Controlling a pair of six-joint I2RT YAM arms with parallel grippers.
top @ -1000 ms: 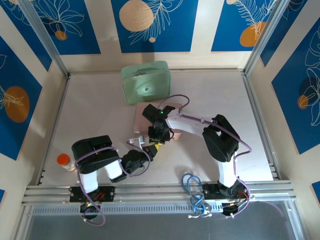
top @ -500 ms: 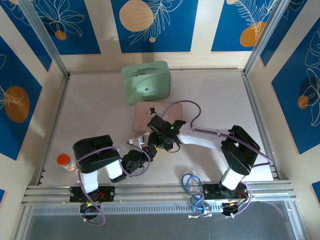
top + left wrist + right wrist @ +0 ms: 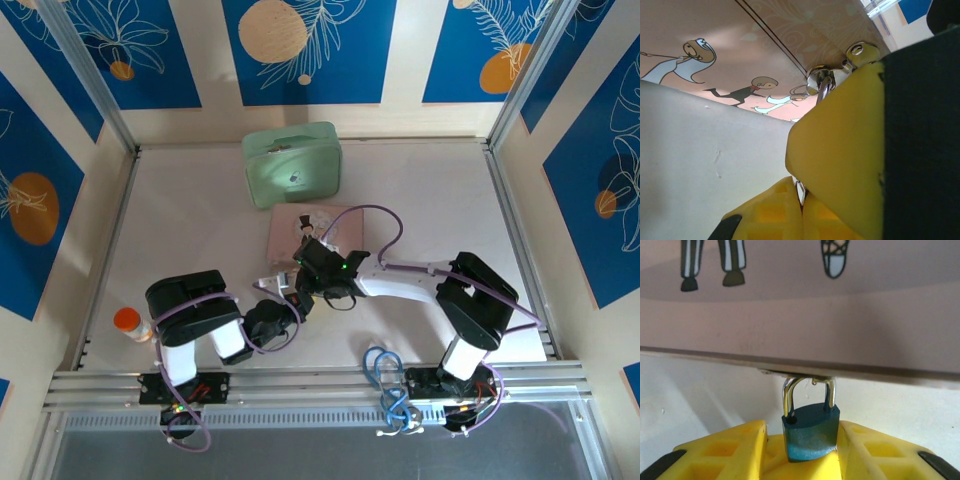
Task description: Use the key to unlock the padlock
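Blue padlock (image 3: pixel 810 432): it hangs by its silvery shackle (image 3: pixel 790 392) from the near edge of the pink box (image 3: pixel 800 330), about mid-bench (image 3: pixel 190 230).
Change: a second ago the right arm lay across the pink box with its elbow tucked in. Now the elbow is swung out to the right and the wrist has drawn nearer, down to the box's near edge. The left arm hasn't budged.
Right claw (image 3: pixel 802 426): partly open, with a yellow finger (image 3: pixel 725 450) on either side of the padlock's body, closing on it.
Left claw (image 3: pixel 290 298): shut tight on the key (image 3: pixel 800 191), a sliver of bright metal pinched between the pads. The padlock's shackle shows beyond, close under the box's side.
Green case (image 3: pixel 291 165): just beyond the pink box on the far side, apart from both claws.
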